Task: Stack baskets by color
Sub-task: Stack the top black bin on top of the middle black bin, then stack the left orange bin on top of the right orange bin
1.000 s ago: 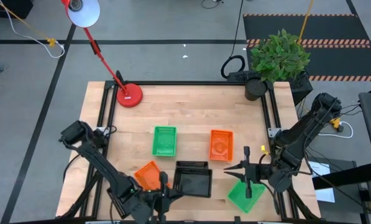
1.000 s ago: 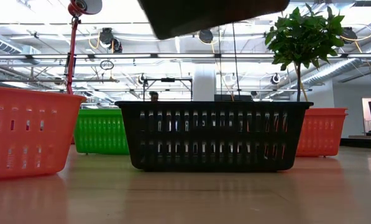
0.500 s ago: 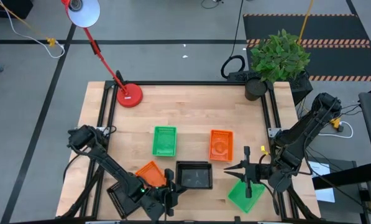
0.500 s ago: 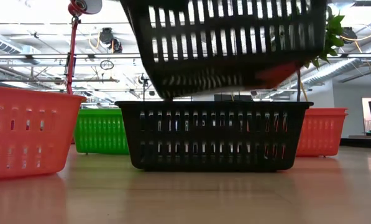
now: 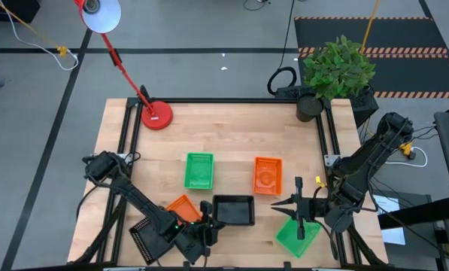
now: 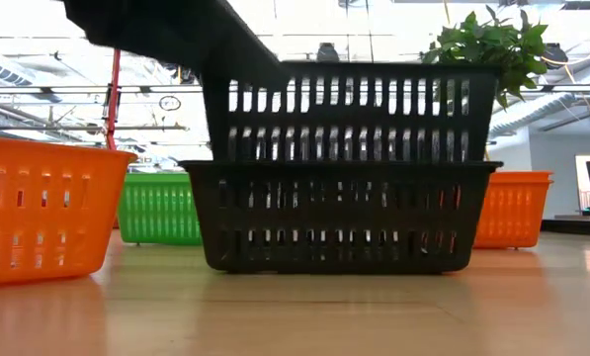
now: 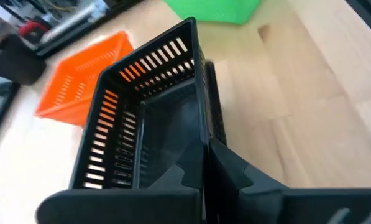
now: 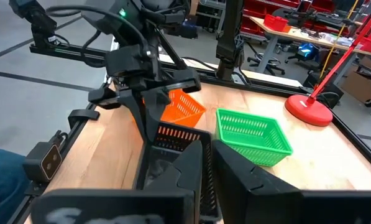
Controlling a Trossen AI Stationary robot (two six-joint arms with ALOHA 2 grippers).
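Observation:
My left gripper (image 5: pixel 207 220) is shut on a black basket (image 6: pixel 354 114), which sits just inside a second black basket (image 6: pixel 339 218) near the table's front edge. Nearly all of the held basket stands above the lower one's rim. An orange basket (image 5: pixel 183 209) stands just left of them. A green basket (image 5: pixel 199 170) and an orange basket (image 5: pixel 268 175) stand farther back. At the near right, my right gripper (image 5: pixel 299 224) is raised and shut over a green basket (image 5: pixel 298 237). My left gripper pinches the rim of the upper black basket's near long wall (image 7: pixel 199 118) at its left end, one finger inside and one outside. The fingers come slanting down from the table's left and lie along the wall. The basket sits level, its bottom just inside the other black basket. My right gripper holds nothing; the green basket lies on the table below its nearly shut fingers. The gripper itself hides part of the basket in the high view. The basket shows turned cornerwise below the fingers.
A third black basket (image 5: pixel 145 241) lies at the near left corner beside my left arm. A red lamp base (image 5: pixel 156 115) stands at the far left and a potted plant (image 5: pixel 337 68) at the far right. Bare wood lies between the far baskets and the back edge.
My left gripper has come down and tipped further downward with the black basket. The basket hung tilted above the other black basket and now sits level just inside it.

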